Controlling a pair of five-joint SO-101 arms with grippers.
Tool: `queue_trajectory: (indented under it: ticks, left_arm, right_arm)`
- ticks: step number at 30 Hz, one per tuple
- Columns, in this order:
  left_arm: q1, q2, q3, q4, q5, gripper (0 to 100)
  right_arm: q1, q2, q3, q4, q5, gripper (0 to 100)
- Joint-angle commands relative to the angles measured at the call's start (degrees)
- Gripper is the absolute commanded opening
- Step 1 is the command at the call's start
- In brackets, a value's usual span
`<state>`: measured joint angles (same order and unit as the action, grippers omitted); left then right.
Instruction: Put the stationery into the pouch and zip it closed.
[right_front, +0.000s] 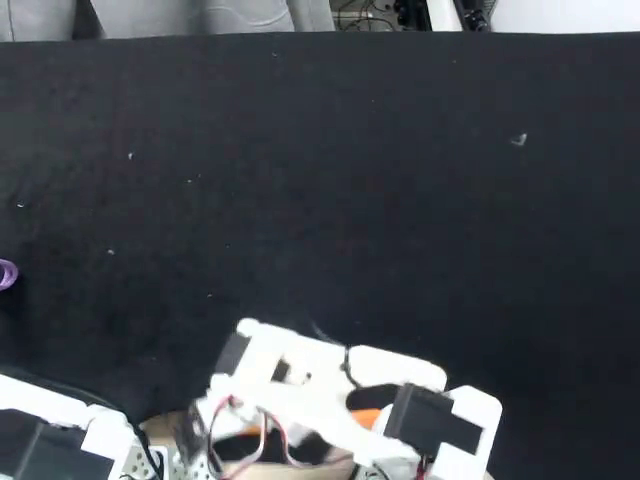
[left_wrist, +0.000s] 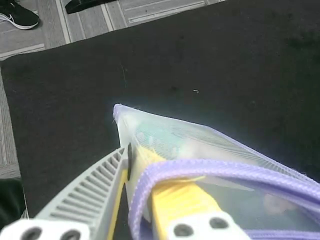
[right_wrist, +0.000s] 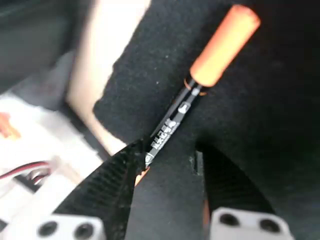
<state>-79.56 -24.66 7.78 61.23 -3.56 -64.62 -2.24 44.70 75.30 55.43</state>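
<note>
At the near edge of the desk (right_wrist: 260, 125) the right claw (right_wrist: 170, 152) is partly open and holds nothing. The pen (right_wrist: 197, 87), with black body and orange cap, lies flat between the jaws, and its other orange end touches one finger. I think the pen is light, stiff and smooth, so it can roll. The best grip is across the black body, near the middle. Farther, toward the left edge, the left claw (left_wrist: 132, 155) is closed on the wall of the pouch (left_wrist: 200, 145), one finger inside its mouth. The pouch looks thin and soft, so the mouth may fall closed.
</note>
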Motion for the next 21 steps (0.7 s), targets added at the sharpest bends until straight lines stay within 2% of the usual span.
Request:
queue_trajectory:
  ticks: [1, 12, 21]
  left_arm:
    - [0.7, -3.3, -4.4, 0.1, 0.6, 3]
    - [0.7, -3.3, -4.2, 0.0, 0.4, 3]
    - [0.8, -3.3, -4.1, -0.2, 0.4, 3]
  right_arm:
    - [5.2, 0.0, -6.5, -4.2, -0.4, 20.2]
    - [10.6, -0.5, -8.5, -3.3, -0.2, 20.1]
    - [11.3, -0.6, -30.5, 18.7, -0.2, 20.1]
